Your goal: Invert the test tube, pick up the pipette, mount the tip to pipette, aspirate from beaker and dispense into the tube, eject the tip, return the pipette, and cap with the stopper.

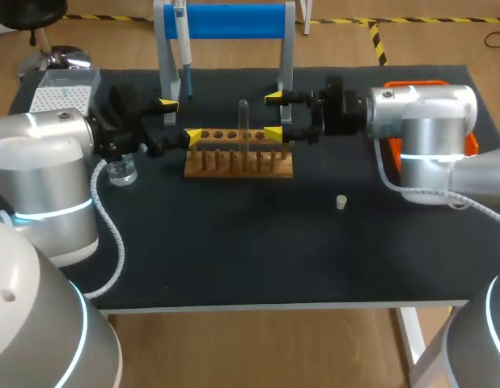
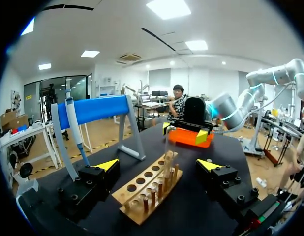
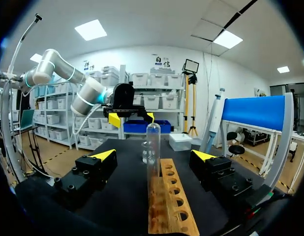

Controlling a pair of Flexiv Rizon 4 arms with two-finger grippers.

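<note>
One black table (image 1: 250,259) fills most of the head view. Two arms lie level over its far half, pointing at each other. The left arm (image 1: 40,178) comes in at the left edge of the frame and the right arm (image 1: 428,129) at the right edge. A stand (image 1: 230,20) with a blue crossbar on grey legs rises at the top centre. An orange tray (image 1: 416,82) shows at the upper right, mostly hidden behind the right arm. A wooden rack (image 1: 238,162) with a row of holes lies just above the centre of the frame. A white tip box (image 1: 60,93) sits in the table's upper left corner.

The left gripper (image 1: 180,120) is at the rack's left end with its fingers spread wide. In its wrist view the rack lies ahead, in line with the gap and clear of both fingers. The right gripper (image 1: 273,115) is at the rack's right end, its fingers likewise spread and gripping nothing.

A glass beaker (image 1: 121,171) stands left of the rack, beside the left arm's wrist. The test tube (image 1: 244,125) stands upright about midway along the rack, rounded end up. It is between the two grippers and touched by neither. The pipette (image 1: 184,48) hangs at the stand's left side. A small pale stopper (image 1: 341,202) lies on the table to the lower right of the rack, well apart from it.
</note>
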